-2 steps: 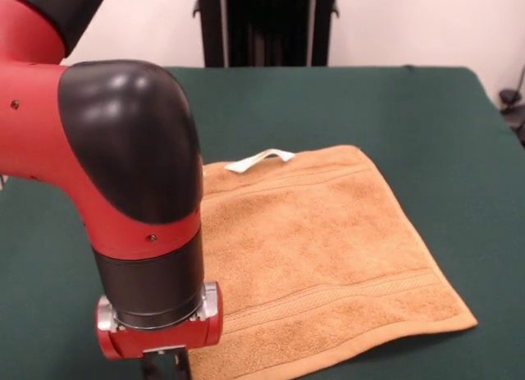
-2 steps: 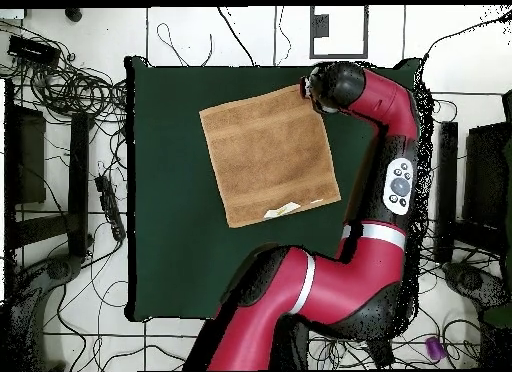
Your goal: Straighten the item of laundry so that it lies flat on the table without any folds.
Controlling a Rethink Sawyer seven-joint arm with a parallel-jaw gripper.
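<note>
At the left of the front view, red and black arm (image 1: pixel 123 142) down low, gripper (image 1: pixel 164 368) cut off by the bottom edge right at the near-left corner of the towel (image 1: pixel 320 257). Cannot tell whether open, closed or holding cloth; hidden under the wrist from overhead as well.

Probably a late step: working that last corner, or just letting go of it. Across the middle, towel spread almost square on the table (image 1: pixel 369 101), border bands running straight, hems in line, no fold or ridge visible in the exposed part. White tag loop (image 1: pixel 261 159) poking out over the far hem. Far right corner rounded; near edge slightly lifted by the near right corner. Only the corner behind the arm unchecked — hidden in both views.

Next move, as a judgement: if cloth is in hand, a short pull outward along the diagonal, then release close to the surface; if not, a straight lift up and away. Risk of dragging the corner back over itself or rucking the terry on the way out.

Surface: dark green cloth, smooth, far larger than the towel, bare all round it. From overhead, towel lying in the upper middle of the table, slightly rotated against its edges.

Room, from overhead: tangled cables (image 2: pixel 60 88) on pale floor tiles at the left, dark equipment along both sides, more cable at the right — nothing encroaching on the table.
</note>
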